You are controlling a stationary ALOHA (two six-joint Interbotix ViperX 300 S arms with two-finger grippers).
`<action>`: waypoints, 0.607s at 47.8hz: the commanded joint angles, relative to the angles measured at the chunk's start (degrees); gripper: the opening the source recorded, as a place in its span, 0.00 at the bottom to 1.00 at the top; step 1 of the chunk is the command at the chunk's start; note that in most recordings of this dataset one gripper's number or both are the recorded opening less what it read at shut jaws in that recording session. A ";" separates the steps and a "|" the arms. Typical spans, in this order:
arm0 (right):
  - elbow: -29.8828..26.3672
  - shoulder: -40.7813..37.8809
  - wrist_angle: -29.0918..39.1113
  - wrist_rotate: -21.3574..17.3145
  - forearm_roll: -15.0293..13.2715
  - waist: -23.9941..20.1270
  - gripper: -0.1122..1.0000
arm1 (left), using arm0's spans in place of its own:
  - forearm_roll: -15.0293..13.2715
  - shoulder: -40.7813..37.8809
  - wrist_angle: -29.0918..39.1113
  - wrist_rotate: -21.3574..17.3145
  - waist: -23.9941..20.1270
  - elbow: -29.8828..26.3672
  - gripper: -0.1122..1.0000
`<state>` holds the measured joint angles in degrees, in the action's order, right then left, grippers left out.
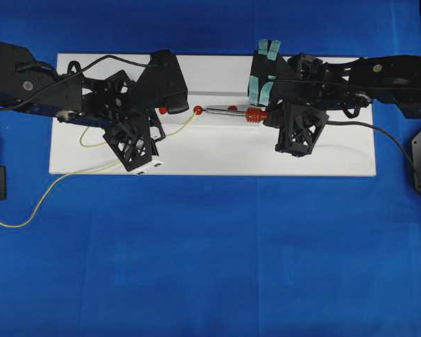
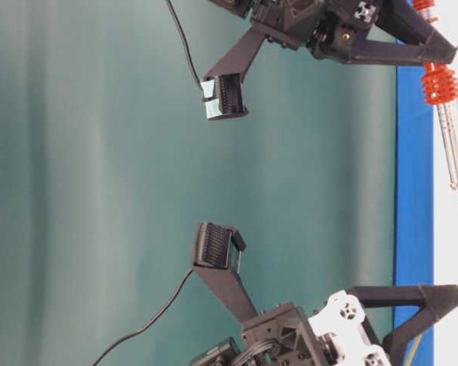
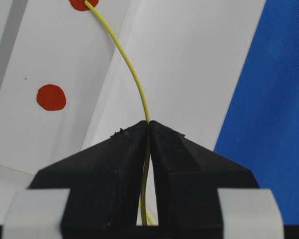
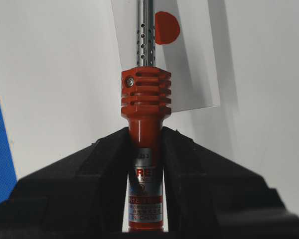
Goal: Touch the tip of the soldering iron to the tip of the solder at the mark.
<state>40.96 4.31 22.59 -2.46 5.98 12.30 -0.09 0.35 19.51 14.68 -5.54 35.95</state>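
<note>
— What's closest to your wrist cameras?
— My left fingers [image 3: 148, 149] clamped on the solder [image 3: 134, 74]; my right fingers [image 4: 145, 164] clamped on the soldering iron [image 4: 145, 99] (both over the white worktop [image 1: 217, 151]).
— And the solder's end?
— At a red mark [image 3: 79, 4].

Glossy red plastic collar, shiny perforated metal soldering iron [image 4: 145, 104]

Robotics lab bench, staged setup. Blue cloth [image 1: 210, 260] covers the table, a white board [image 1: 337, 158] with red dot marks [image 3: 51, 97] lies on it, two black arms [image 1: 28, 81] are mounted at its ends, and a plain teal backdrop [image 2: 99, 183] hangs behind. No household or shop clutter.
</note>
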 commanded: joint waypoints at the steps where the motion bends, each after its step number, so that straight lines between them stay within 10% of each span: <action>1: -1.41 0.62 -0.44 -0.09 -0.09 0.18 0.16 | 0.18 0.70 -0.18 0.00 0.00 -1.23 0.13; 29: -1.41 0.62 -0.53 -0.09 -0.09 0.18 0.16 | 0.18 6.68 -0.18 0.09 -0.09 1.49 0.13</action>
<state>40.96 4.31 22.50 -2.46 5.98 12.39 -0.09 3.87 19.51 14.68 -5.54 37.09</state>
